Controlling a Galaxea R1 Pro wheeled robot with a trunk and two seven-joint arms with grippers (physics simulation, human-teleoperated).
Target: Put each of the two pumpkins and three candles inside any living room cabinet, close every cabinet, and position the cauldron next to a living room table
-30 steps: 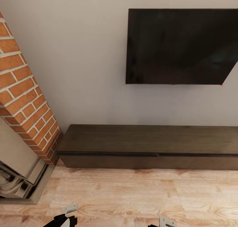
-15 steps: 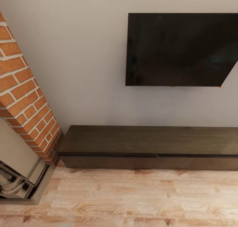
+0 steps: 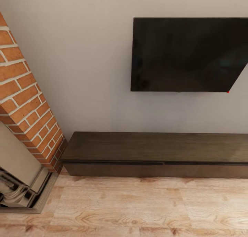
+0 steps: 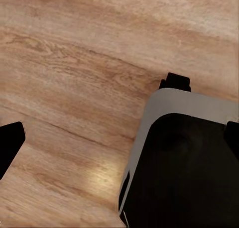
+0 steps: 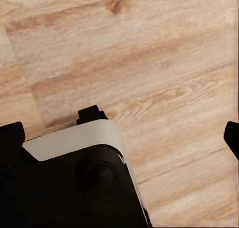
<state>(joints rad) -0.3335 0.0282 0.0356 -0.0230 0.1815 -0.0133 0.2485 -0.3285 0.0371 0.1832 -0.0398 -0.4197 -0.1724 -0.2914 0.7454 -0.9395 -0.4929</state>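
Cabinet (image 3: 155, 154) low across your head view, drawers closed, under the television (image 3: 186, 54).
Your wrist cameras look down at wood floor (image 4: 74, 78) and robot base (image 4: 184, 168); both jaws spread wide, holding nothing.

A home living room: wall-mounted television (image 3: 187, 54), low cabinet (image 3: 155, 154), brick fireplace (image 3: 24, 126).

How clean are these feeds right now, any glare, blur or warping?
Head view: evenly lit and sharp, though the brick chimney leans from lens warp and the TV is plain black without reflections. Left wrist view: a soft bright sheen on the floor. Right wrist view: flat light, no glare.
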